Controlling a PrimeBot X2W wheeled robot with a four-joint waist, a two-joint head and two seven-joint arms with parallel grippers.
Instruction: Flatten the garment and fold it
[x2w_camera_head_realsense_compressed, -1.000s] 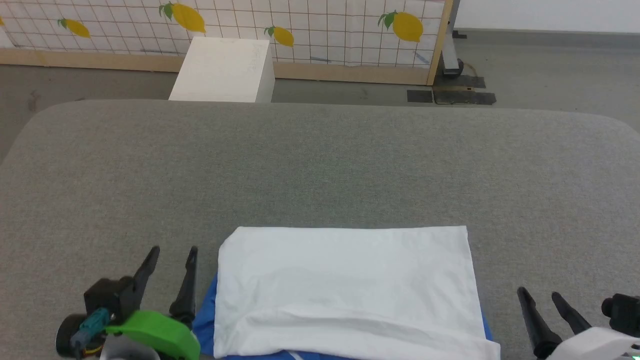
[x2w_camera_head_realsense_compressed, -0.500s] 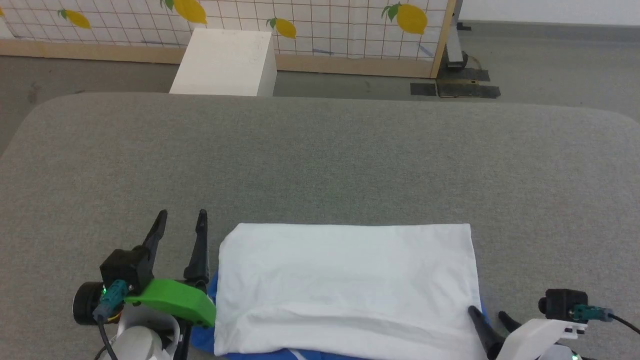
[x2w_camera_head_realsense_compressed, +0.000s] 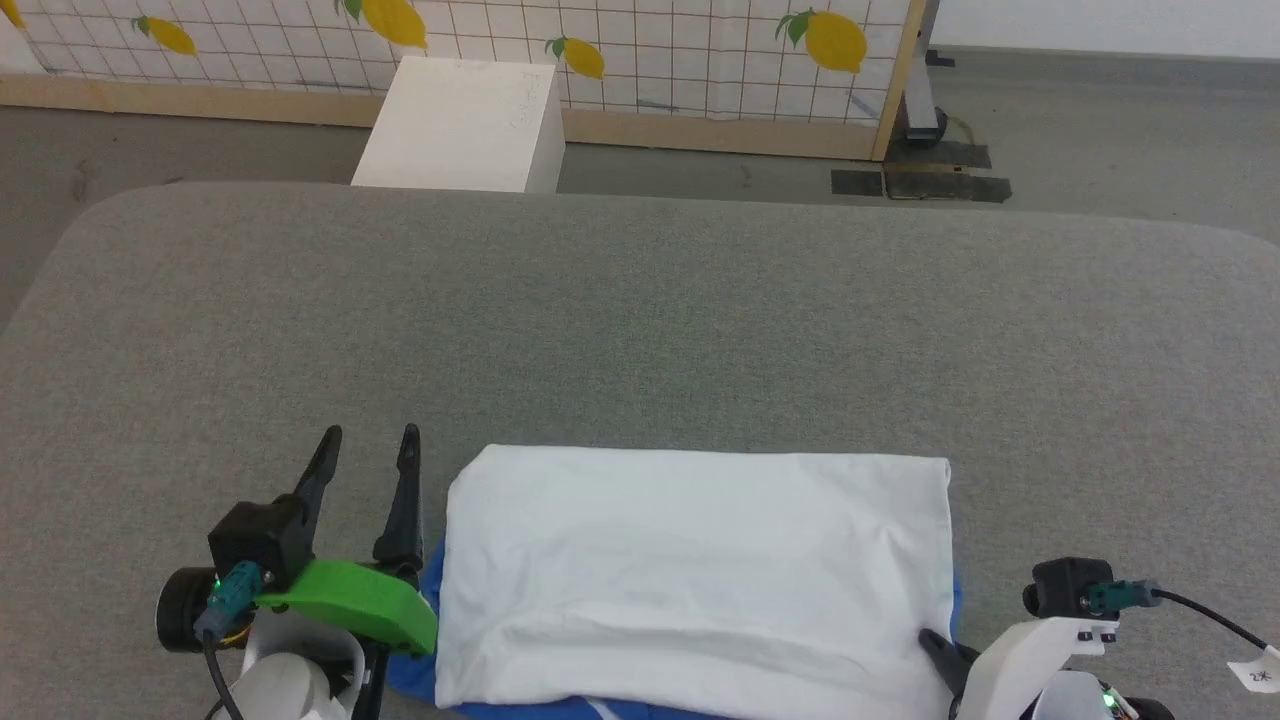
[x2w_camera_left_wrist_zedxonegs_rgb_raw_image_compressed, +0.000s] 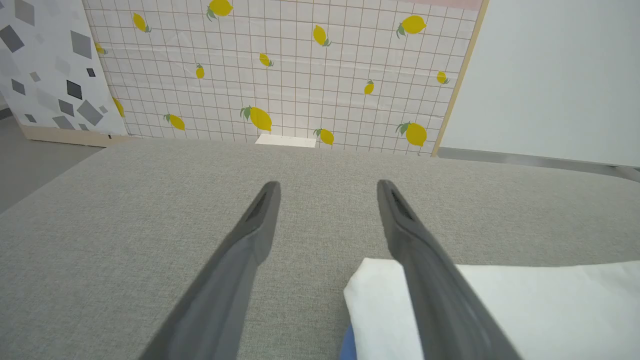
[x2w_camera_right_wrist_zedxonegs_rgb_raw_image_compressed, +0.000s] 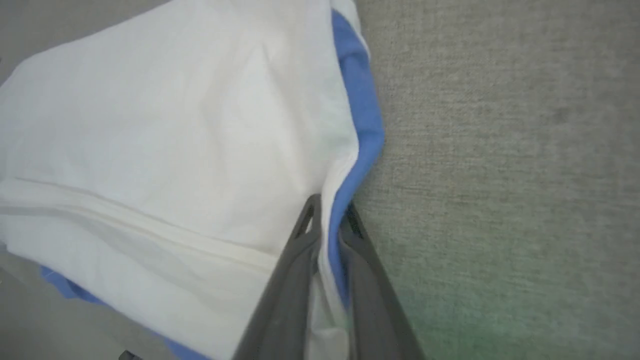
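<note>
While the right gripper (x2w_camera_right_wrist_zedxonegs_rgb_raw_image_compressed: 330, 216) was clamped on the layered white-and-blue edge of the soft white cotton garment with royal-blue sleeves (x2w_camera_head_realsense_compressed: 690, 570), low on its three-o'clock side, the next step looked ready to begin. That garment lay as a flat rectangle at six o'clock on the grey fabric-covered table (x2w_camera_head_realsense_compressed: 640, 320). Doing the step well would probably mean the right gripper alone drawing the garment across the table toward three o'clock, the left gripper (x2w_camera_head_realsense_compressed: 369, 435), fingers spread apart just beside the nine-o'clock edge, staying empty. Blue sleeve cloth peeking out at the sides could slip loose. A plain white box (x2w_camera_head_realsense_compressed: 460, 125) and a lemon-printed grid screen (x2w_camera_head_realsense_compressed: 640, 50) stood at twelve o'clock, well clear of the garment, blocking nothing.
</note>
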